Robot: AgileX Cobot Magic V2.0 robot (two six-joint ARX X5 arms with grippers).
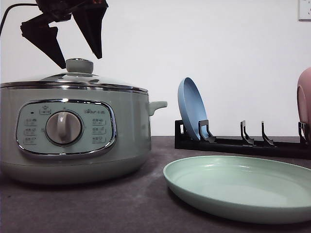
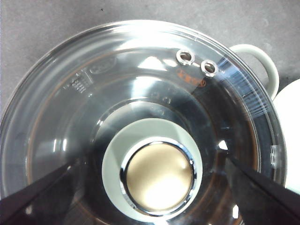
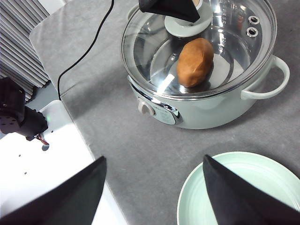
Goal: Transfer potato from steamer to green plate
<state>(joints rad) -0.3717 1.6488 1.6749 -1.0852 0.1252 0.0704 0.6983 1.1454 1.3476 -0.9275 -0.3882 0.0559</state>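
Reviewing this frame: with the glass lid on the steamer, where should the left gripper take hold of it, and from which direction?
By the green knob at the centre of the glass lid, from straight above. It is the only raised part; the dome around it is smooth and sloping. The left gripper hangs open over it, one finger either side.

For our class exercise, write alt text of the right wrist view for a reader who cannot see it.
An orange-brown lumpy potato lies inside a round pale sage-green steamer, seen through its closed glass lid. The left gripper hangs above the lid's green knob. Nearer, the open right gripper hovers over grey table beside an empty pale mint green plate.
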